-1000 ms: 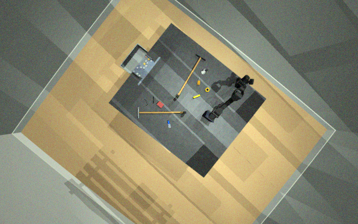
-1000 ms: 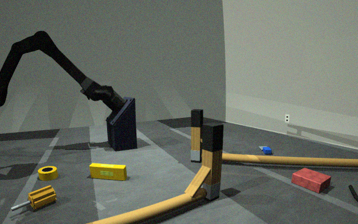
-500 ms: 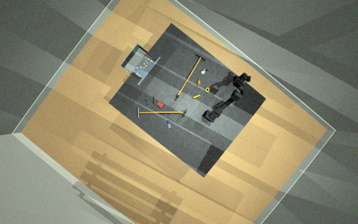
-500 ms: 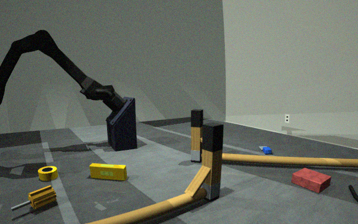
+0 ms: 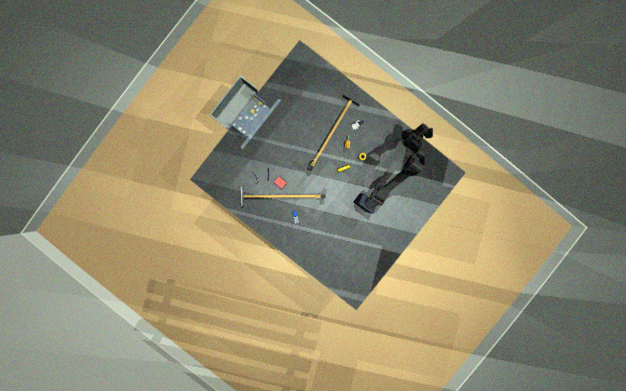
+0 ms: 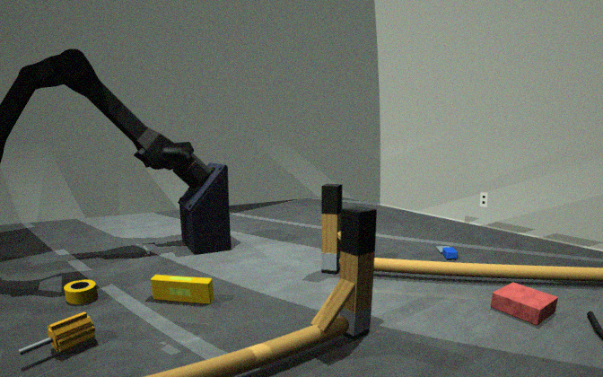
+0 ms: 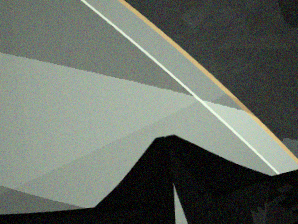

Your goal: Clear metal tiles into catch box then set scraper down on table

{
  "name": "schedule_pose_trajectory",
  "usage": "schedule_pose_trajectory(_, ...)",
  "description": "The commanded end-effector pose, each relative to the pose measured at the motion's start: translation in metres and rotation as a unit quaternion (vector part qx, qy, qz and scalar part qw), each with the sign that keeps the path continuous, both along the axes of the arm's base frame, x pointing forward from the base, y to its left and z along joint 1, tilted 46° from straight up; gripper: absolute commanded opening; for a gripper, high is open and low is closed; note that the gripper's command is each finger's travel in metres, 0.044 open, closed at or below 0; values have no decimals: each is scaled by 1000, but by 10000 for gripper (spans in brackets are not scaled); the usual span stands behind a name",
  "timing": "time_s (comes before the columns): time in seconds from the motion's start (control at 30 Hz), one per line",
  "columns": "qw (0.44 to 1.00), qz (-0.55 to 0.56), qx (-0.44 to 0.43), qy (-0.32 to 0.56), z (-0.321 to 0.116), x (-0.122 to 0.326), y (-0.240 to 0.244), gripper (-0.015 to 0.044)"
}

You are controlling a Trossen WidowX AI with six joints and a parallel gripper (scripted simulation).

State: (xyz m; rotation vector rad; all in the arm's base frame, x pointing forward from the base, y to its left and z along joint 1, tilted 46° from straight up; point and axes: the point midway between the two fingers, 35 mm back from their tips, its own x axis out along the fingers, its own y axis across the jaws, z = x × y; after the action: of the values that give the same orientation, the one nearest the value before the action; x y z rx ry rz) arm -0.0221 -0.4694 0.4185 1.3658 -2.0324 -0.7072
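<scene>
My gripper [image 5: 426,131] [image 7: 166,146] is shut and empty, raised near the table's right edge, away from both tools. The steel bench plate [image 5: 252,125] is at the upper left, with several small white and yellow tiles on it. The catch box [image 5: 226,98] adjoins its far end; tiles inside are too small to tell. One long wooden-handled tool with a dark crosswise head [image 5: 350,101] lies toward the top of the top view. Another, with a thin pale head [image 5: 242,196], lies lower left. I cannot tell which is the long scraper.
A yellow tape roll [image 5: 361,156] [image 6: 80,292], a yellow bar [image 5: 344,168] [image 6: 181,289] and an orange-handled tool [image 5: 347,143] [image 6: 71,331] lie between arm and tools. A red block [image 5: 279,182] [image 6: 523,302] and a blue item [image 5: 294,213] [image 6: 450,253] are near the lower tool.
</scene>
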Motion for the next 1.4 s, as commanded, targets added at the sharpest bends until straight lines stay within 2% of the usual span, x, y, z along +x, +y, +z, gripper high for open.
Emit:
schedule_pose_trajectory(0.0, 1000, 11, 9, 9, -1, 14, 0, 0)
schedule_pose_trajectory(1.37, 981, 158, 109, 33, -53, 159, -1, 0)
